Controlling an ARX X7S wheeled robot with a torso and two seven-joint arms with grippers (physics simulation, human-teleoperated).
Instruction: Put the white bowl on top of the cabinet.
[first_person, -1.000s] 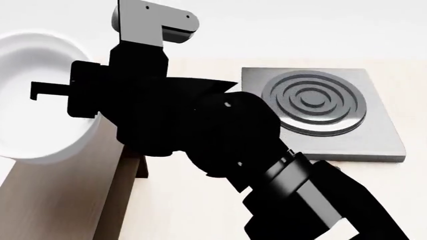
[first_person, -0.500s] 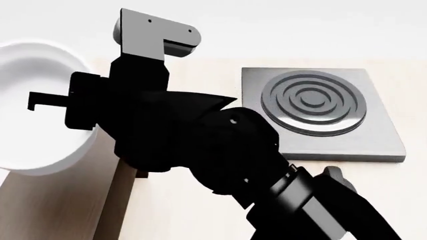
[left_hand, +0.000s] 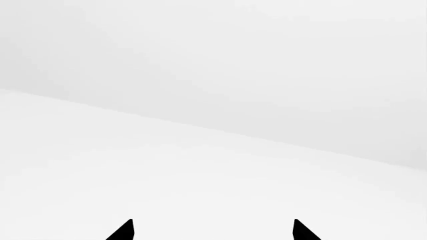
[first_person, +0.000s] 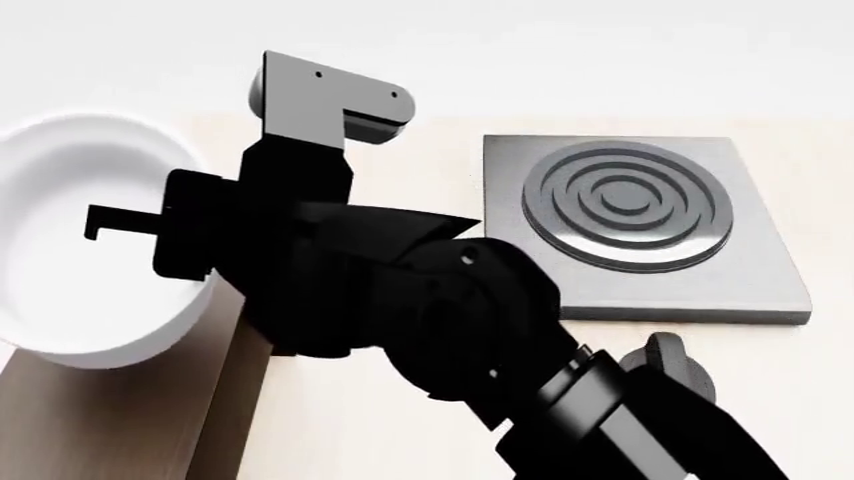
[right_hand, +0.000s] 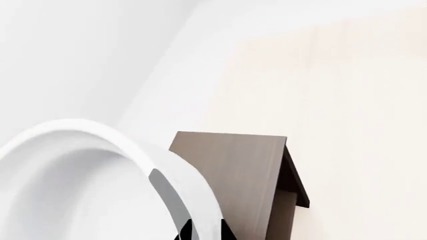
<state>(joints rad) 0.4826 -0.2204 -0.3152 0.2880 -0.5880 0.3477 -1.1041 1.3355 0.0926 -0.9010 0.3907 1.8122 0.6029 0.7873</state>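
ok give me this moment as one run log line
phase: carrying | right gripper: shut on white bowl rim | bowl: held over cabinet end | left gripper: open, idle | stove plate: untouched

Glossy plain white bowl (first_person: 80, 270); dark brown wood-grain cabinet (right_hand: 243, 175); grey stove plate (first_person: 641, 225) with concentric rings; pale beige desk (first_person: 387, 420).

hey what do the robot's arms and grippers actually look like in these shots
The right arm is bulky, glossy black, built of rounded joint housings, with a black L-shaped bracket bolted on top. The left gripper shows only two pointed black fingertips. No cables or markings visible.
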